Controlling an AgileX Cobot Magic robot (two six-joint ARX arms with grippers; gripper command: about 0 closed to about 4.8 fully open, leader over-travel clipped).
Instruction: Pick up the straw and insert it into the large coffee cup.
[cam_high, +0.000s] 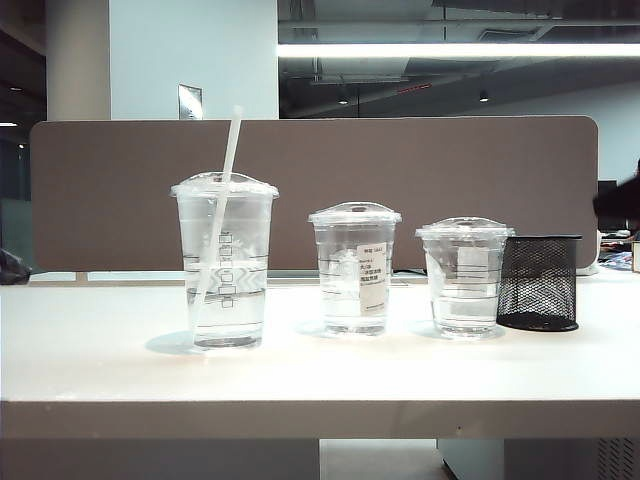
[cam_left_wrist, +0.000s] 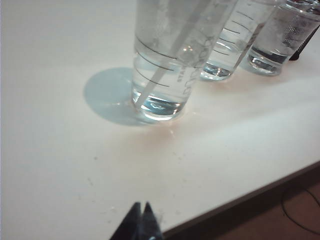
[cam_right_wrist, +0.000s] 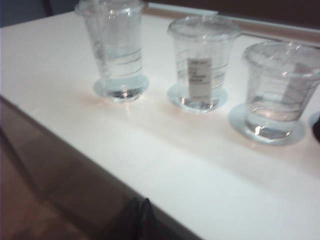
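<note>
1. Three lidded clear cups stand in a row on the white table (cam_high: 320, 370), and the straw (cam_high: 228, 170) is already through the domed lid of the large coffee cup (cam_high: 225, 262), the leftmost one, leaning with its top tipped right and its foot down near the base.
2. The medium cup (cam_high: 355, 268) sits in the middle, the shortest cup (cam_high: 464, 275) further right, with a black mesh pen holder (cam_high: 539, 282) just beside it.
3. The left gripper (cam_left_wrist: 141, 210) has its tips pressed together, empty, hanging at the near table edge, well apart from the big cup.
4. The right gripper (cam_right_wrist: 139, 206) is likewise pinched closed on nothing, off the near edge.
5. By my read, the insertion looks done.
6. That straw should be feather-light, thin and easily crushed or kinked; a soft pinch on the exposed length above the lid would suit.
7. Careful: the cup holds water and looks tippable.
</note>
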